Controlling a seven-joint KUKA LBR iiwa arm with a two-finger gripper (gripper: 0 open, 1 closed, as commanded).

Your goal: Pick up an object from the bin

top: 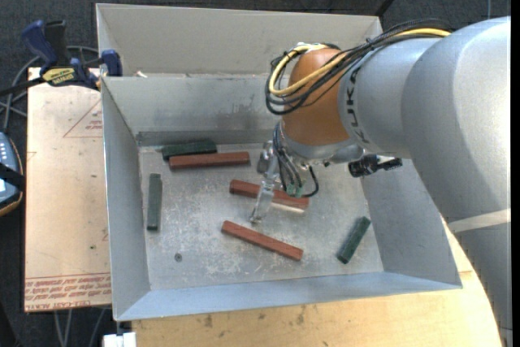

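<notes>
My gripper (262, 206) hangs low in the middle of the bin, its thin metal fingers reaching down at the near edge of a red-brown bar (244, 189) that lies across the bin floor. Part of that bar is hidden by the fingers. A longer red-brown bar (262, 240) lies just in front of the fingertips, slanted toward the right. At the back left, another red-brown bar (209, 160) lies next to a dark green bar (188, 149).
A dark green bar (153, 201) lies upright along the left wall. Another dark green bar (353, 240) rests slanted near the right wall. The arm with its orange cover and cables covers the bin's right rear part.
</notes>
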